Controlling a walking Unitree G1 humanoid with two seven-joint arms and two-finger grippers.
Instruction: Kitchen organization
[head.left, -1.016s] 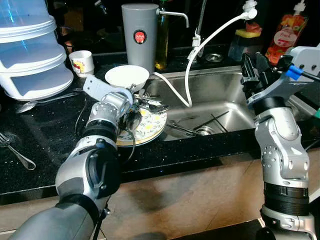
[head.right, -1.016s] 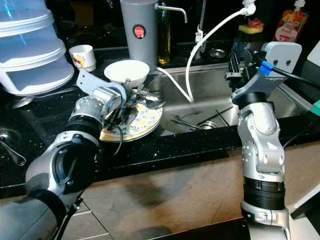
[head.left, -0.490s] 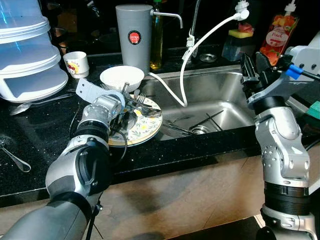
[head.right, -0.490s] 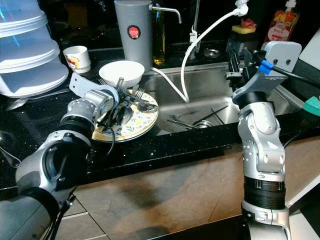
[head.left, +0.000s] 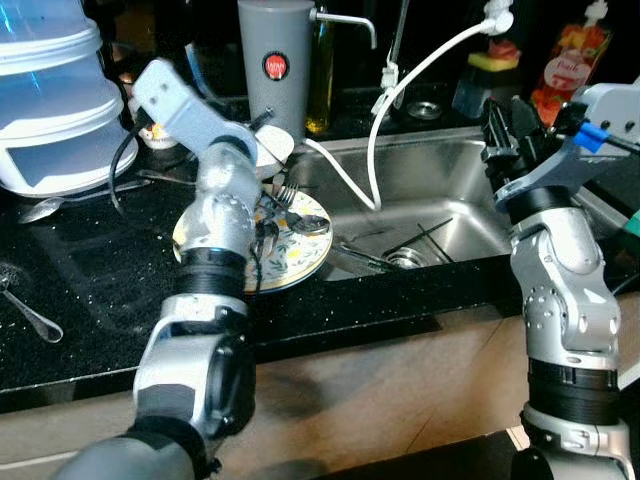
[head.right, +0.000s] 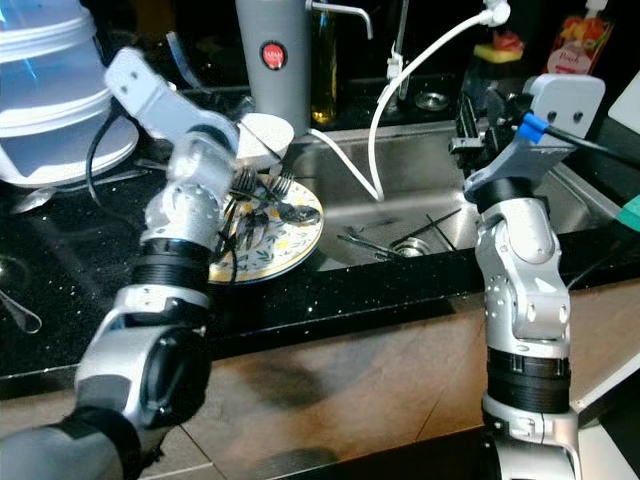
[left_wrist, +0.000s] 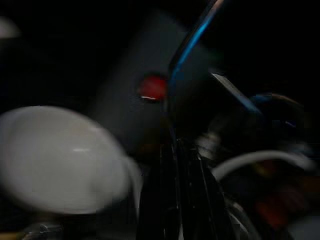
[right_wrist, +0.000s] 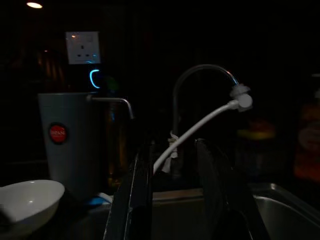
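A flower-patterned plate (head.left: 300, 262) lies on the black counter beside the sink (head.left: 450, 180), with forks and spoons (head.left: 295, 215) heaped on it. Behind it stands a white bowl (head.right: 265, 135), partly hidden by my left arm. My left gripper (head.left: 262, 122) is raised above the plate, near the bowl and the grey jug (head.left: 273, 70). In the blurred left wrist view its fingers (left_wrist: 170, 200) are pressed together with a thin blue-lit strip rising from them, seemingly a utensil. Over the sink's right side, my right gripper (head.left: 510, 125) is open and holds nothing.
More utensils (head.left: 370, 262) lie in the sink near the drain, and a white hose (head.left: 420, 75) arcs over it. A spoon (head.left: 45, 208) and a fork (head.left: 25, 315) lie on the counter at left, below stacked white containers (head.left: 50, 100). Bottles line the back.
My left arm has lifted off the plate and swung up toward the bowl and jug. The right arm has kept still. The camera has shifted slightly.
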